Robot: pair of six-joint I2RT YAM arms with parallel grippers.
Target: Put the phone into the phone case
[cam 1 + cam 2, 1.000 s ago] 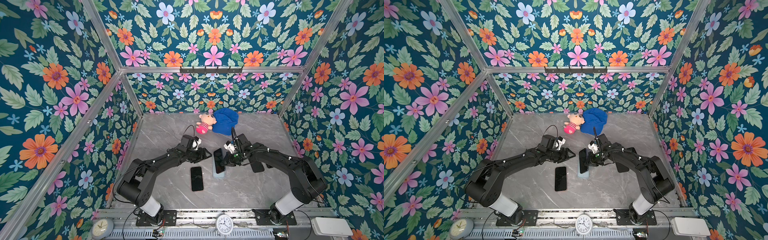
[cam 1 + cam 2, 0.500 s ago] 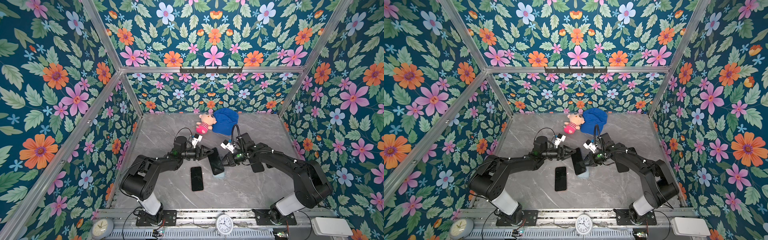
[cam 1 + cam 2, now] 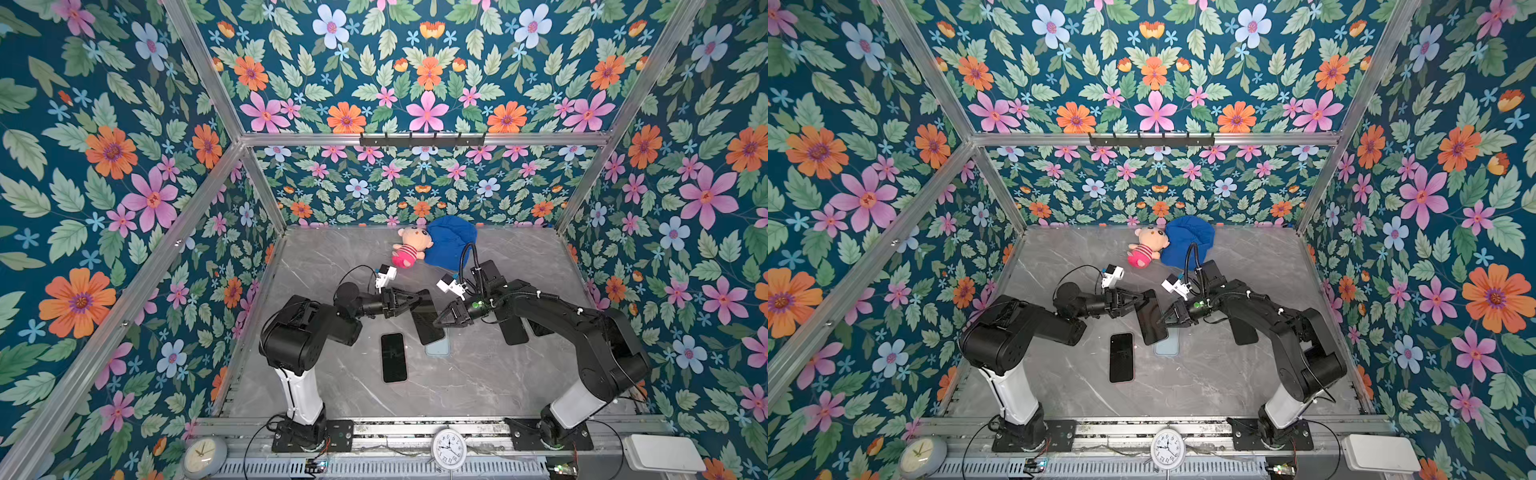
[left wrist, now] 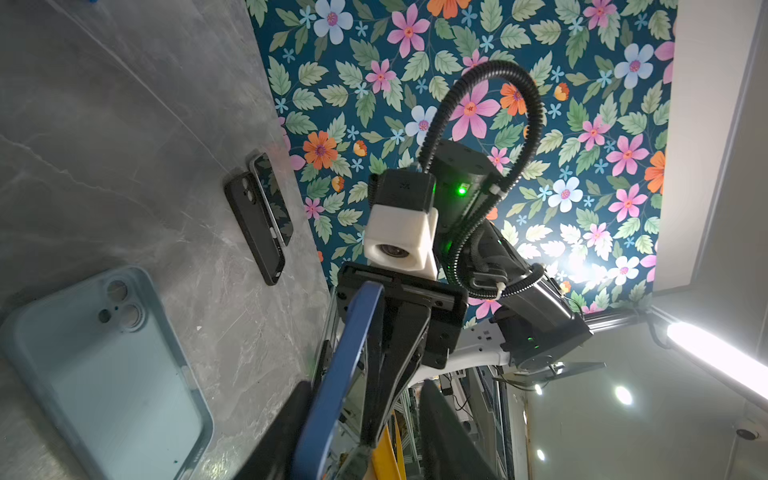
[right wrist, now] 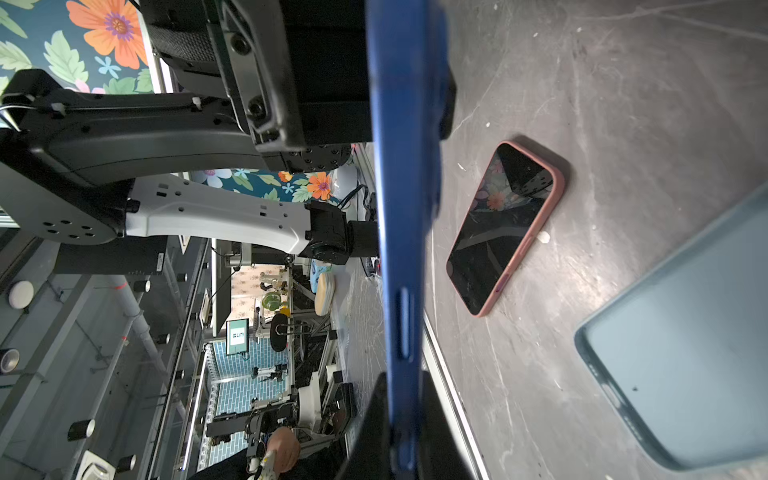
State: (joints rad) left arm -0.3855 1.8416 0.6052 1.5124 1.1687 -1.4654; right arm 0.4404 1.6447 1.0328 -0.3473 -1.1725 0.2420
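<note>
The left pincer (image 3: 415, 300) has narrowed around the phone (image 3: 424, 321) – unclamped – which the right pincer (image 3: 438, 322) still grips.

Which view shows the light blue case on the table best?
The left wrist view: the light blue case lies open side up, nearly whole, camera cutouts clear. The right wrist view crops it at the frame edge; both top views show only its end below the held phone.

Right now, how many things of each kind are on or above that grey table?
Cases: 2, light blue case, black case.
Phones: 3, blue phone held up, pink-edged phone, dark phone beside the black case.
Soft toys: 1, doll.
Cloths: 1, blue cloth.
Total: 7.
</note>
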